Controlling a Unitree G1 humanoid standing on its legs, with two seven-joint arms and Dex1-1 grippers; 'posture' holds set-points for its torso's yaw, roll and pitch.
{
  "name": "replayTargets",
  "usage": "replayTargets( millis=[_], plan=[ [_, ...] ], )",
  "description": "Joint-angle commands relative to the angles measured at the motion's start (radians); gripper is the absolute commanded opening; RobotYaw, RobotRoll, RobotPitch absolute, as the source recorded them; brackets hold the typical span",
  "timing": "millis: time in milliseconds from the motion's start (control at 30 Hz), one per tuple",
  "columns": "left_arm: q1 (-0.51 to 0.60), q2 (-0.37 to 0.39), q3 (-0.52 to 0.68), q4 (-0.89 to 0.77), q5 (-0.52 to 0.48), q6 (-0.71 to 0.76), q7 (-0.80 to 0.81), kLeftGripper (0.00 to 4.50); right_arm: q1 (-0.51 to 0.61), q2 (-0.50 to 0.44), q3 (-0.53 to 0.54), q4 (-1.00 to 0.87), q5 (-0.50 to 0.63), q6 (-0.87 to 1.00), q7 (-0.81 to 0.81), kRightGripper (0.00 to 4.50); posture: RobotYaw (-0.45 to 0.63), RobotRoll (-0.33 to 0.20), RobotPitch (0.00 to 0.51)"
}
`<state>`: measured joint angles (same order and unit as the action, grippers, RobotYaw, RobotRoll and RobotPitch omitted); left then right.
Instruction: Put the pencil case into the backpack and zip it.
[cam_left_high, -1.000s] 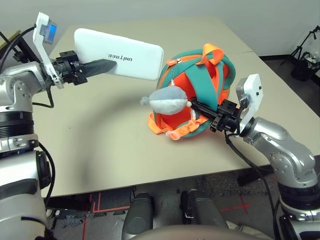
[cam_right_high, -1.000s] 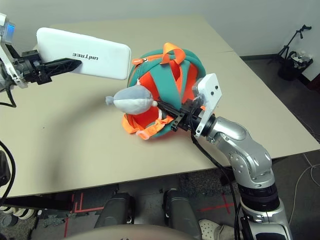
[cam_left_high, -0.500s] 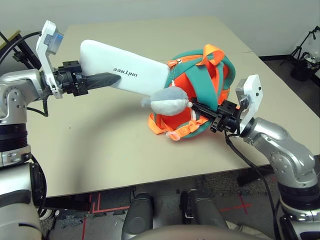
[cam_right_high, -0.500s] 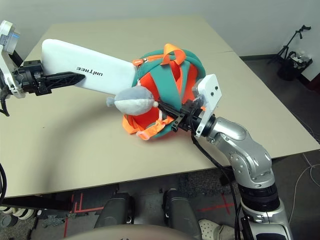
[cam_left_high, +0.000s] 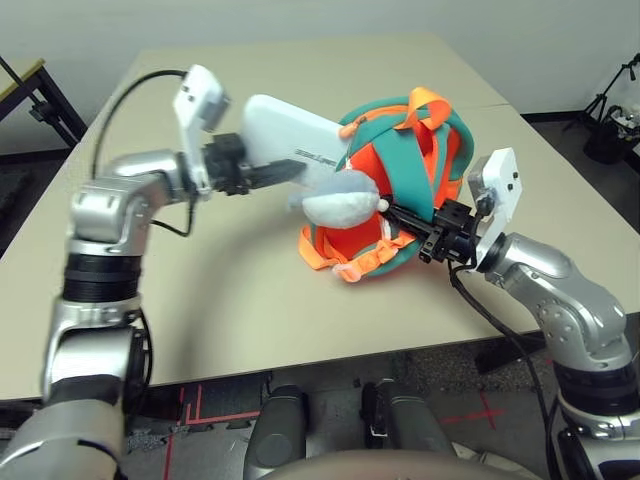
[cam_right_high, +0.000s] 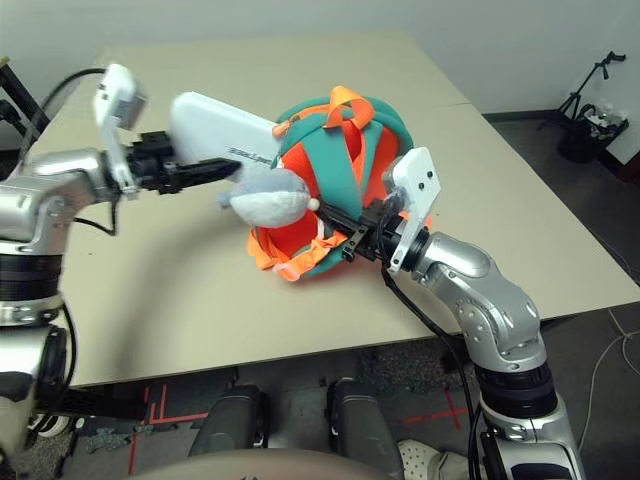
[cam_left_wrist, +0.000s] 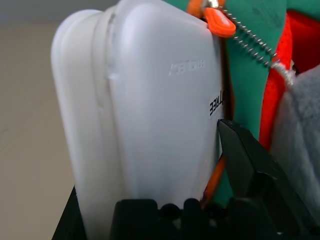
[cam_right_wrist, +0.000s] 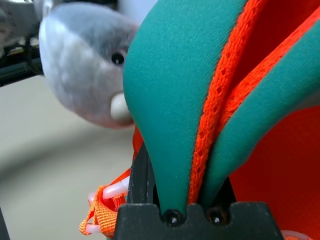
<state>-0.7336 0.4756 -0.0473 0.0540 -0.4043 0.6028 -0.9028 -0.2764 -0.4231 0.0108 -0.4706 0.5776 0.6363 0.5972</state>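
The orange and teal backpack (cam_left_high: 395, 165) stands in the middle of the table, its grey plush toy (cam_left_high: 340, 198) hanging at the front left. My left gripper (cam_left_high: 268, 172) is shut on the white pencil case (cam_left_high: 290, 140), whose far end has gone in at the backpack's upper left side, beside an orange zip pull (cam_left_wrist: 218, 25). The case's dark lettering (cam_left_wrist: 216, 103) still shows outside. My right gripper (cam_left_high: 400, 215) is shut on a teal strap (cam_right_wrist: 175, 95) at the backpack's right side, holding the bag.
The backpack's orange webbing loops (cam_left_high: 335, 262) lie on the tan table (cam_left_high: 230, 280) at its front. Dark tripod gear (cam_left_high: 610, 130) stands on the floor beyond the table's right edge.
My left arm has swung right and carried the pencil case from clear of the bag to partly inside its upper left opening. The right gripper has kept its hold on the strap.
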Motion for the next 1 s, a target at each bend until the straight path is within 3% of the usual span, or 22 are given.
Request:
replayTargets(
  millis=[33, 67, 200, 367, 567, 867, 1000],
  plan=[
    [0.012, -0.063, -0.045, -0.022, 0.002, -0.024, 0.014, 3.13, -0.007, -0.004, 0.009, -0.003, 0.000, -0.008, 0.009, 0.22, 0.08, 0.000, 0.047],
    [0.018, -0.075, -0.052, -0.023, 0.005, -0.020, 0.016, 3.13, -0.007, -0.004, 0.009, -0.003, -0.001, -0.008, 0.009, 0.22, 0.08, 0.000, 0.048],
    [0.032, -0.101, -0.064, -0.015, 0.009, -0.011, 0.017, 4.50, -0.003, -0.006, 0.012, -0.002, -0.005, -0.009, 0.009, 0.22, 0.08, 0.000, 0.051],
    [0.056, -0.110, -0.065, -0.039, -0.008, 0.022, 0.021, 4.50, -0.002, -0.006, 0.016, -0.001, -0.011, -0.008, 0.010, 0.22, 0.08, 0.000, 0.055],
    [0.033, -0.028, 0.011, -0.067, -0.035, 0.055, 0.012, 4.50, 0.000, -0.009, 0.020, 0.005, -0.011, -0.008, 0.018, 0.22, 0.10, 0.000, 0.061],
    [0.015, 0.168, 0.090, -0.147, -0.113, 0.162, -0.050, 4.50, -0.007, -0.011, 0.030, 0.026, -0.016, -0.013, 0.036, 0.22, 0.13, 0.000, 0.069],
    [0.032, 0.274, 0.064, -0.185, -0.102, 0.191, -0.088, 4.50, -0.010, -0.012, 0.035, 0.034, -0.019, -0.018, 0.043, 0.22, 0.13, 0.000, 0.070]
  ],
)
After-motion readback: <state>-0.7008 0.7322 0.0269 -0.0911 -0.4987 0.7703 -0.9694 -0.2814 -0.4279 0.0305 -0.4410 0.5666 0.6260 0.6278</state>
